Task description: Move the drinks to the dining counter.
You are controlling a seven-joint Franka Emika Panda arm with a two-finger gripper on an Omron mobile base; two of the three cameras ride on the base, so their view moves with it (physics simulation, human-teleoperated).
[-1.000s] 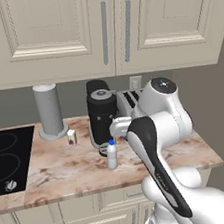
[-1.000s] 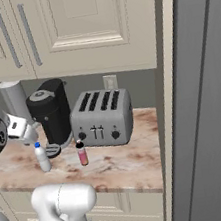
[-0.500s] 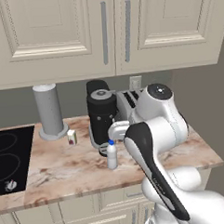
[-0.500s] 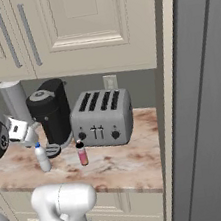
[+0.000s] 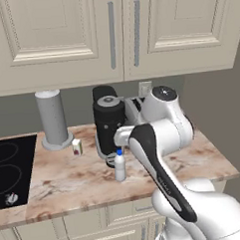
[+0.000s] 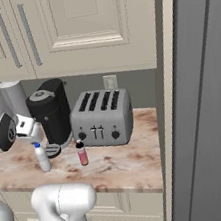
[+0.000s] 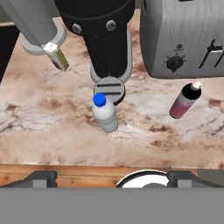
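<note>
gripper (image 7: 111, 177): spread wide, nothing pinched, held above the table's front edge
white bottle (image 7: 104, 112): stood near that front edge, just in front of the coffee maker (image 7: 103, 33)
pink bottle (image 7: 184, 100): close to the toaster (image 7: 183, 37)
risk: white bottle easily tipped if clipped off-centre, coffee maker possibly bumped

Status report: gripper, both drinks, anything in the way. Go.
Gripper open, empty, above the counter edge. White bottle and pink bottle upright on the counter, untouched. Coffee maker right behind the white bottle.
</note>
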